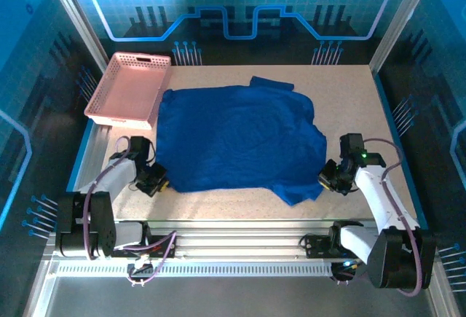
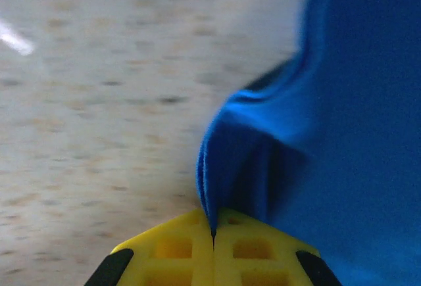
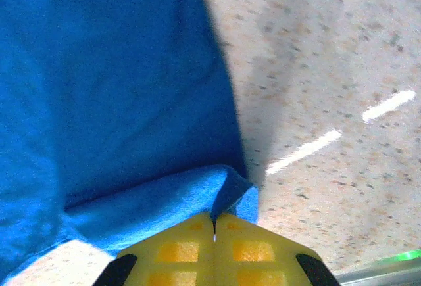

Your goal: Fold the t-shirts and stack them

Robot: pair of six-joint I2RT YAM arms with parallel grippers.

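1. A speckled beige table (image 1: 349, 98) is standing inside a blue-lit enclosure with metal framing.
2. The left gripper (image 2: 213, 232) is clamping fully closed on a bunched fold of the shirt (image 1: 240, 138) at its near-left edge, with the yellow fingers meeting.
3. The right gripper (image 3: 214, 225) is likewise pinching tight on the near-right hem, with cloth curling up at its tips.
4. The shirt is lying spread and wrinkled across the middle of the table, between the two grippers. One sleeve is poking out at the far edge.
5. A pink basket (image 1: 127, 87) is resting at the far-left corner. Whether it is touching the shirt or lying just beside it cannot be told.
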